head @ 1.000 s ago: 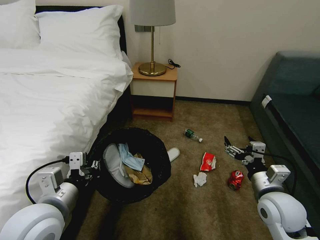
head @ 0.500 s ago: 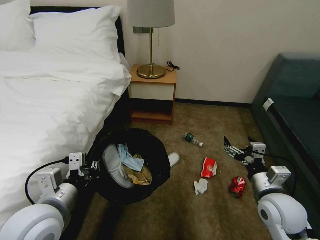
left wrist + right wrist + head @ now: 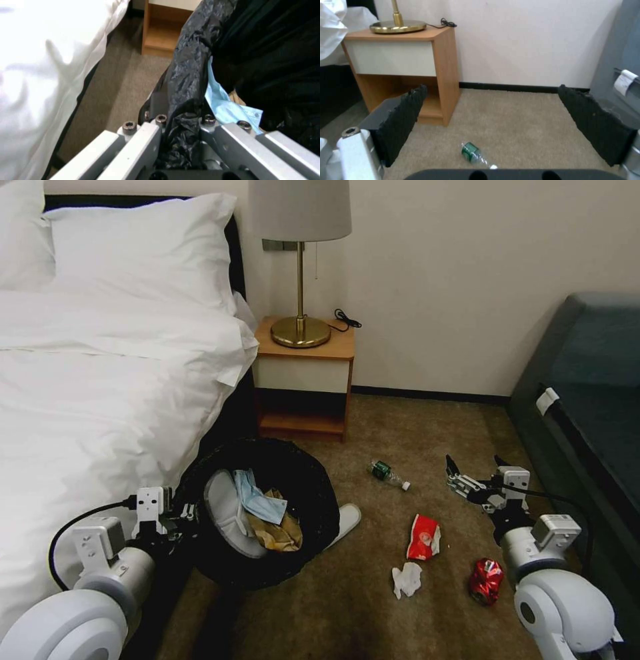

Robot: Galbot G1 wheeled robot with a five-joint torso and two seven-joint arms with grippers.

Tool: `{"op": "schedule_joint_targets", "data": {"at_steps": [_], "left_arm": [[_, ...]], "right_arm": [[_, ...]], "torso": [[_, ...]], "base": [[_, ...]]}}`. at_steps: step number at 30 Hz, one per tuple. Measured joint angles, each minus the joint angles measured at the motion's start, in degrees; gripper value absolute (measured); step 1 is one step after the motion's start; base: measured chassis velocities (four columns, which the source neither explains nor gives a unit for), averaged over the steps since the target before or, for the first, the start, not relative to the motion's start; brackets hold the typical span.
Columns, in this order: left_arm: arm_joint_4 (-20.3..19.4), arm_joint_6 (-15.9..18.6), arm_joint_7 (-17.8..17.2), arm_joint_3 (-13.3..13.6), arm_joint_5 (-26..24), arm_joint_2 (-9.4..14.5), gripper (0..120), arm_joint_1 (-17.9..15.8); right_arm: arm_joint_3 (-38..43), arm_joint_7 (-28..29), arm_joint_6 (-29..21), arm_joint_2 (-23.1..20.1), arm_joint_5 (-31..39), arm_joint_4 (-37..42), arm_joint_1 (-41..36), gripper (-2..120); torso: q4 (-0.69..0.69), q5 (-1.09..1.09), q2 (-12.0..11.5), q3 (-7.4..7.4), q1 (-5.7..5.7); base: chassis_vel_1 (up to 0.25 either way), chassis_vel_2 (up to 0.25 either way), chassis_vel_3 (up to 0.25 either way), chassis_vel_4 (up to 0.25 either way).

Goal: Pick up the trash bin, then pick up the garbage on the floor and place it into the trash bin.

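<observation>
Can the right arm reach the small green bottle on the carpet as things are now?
Probably yes. The right gripper hangs open above bare carpet, and the green bottle lies just ahead of it with nothing between them. The left gripper is busy holding the trash bin by its rim.

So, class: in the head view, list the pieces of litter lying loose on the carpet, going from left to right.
White slipper → green bottle → white tissue → red snack wrapper → crushed red can.
</observation>
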Motion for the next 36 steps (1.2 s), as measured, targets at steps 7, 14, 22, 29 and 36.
{"op": "schedule_joint_targets", "data": {"at_steps": [7,14,22,29,36], "left_arm": [[0.0,0.0,0.0,-0.1,0.0,0.0,2,0.0],[0.0,0.0,0.0,-0.5,-0.2,0.3,2,-0.3],[0.0,0.0,0.0,-0.4,-0.3,0.4,2,-0.4],[0.0,0.0,0.0,-0.9,-0.5,0.6,2,0.2],[0.0,0.0,0.0,-1.4,-0.6,0.6,2,0.9]], "right_arm": [[-0.9,-1.3,0.1,-1.5,-0.7,0.0,-2.7,100],[3.8,-17.6,4.1,-7.4,-2.4,-5.7,-9.2,100],[3.3,-25.3,7.7,-11.2,-3.1,-15.1,-9.7,100],[-2.7,-29.4,8.3,-12.2,-3.9,-25.8,-4.1,100],[-6.9,-30.3,7.6,-11.3,-4.8,-32.9,0.5,100]], "torso": [[0.00,0.00,0.0,0.01,0.01],[-0.01,0.00,0.0,-0.02,0.00],[-0.01,0.00,0.0,-0.01,-0.01],[0.00,0.00,0.0,0.00,0.00],[0.00,-0.01,0.0,0.00,0.00]], "base": [[-0.095,0.090,0.088,-0.089],[0.000,0.000,0.000,0.000],[0.000,0.000,0.000,0.000],[0.000,0.000,0.000,0.000],[0.000,0.000,0.000,0.000]]}}
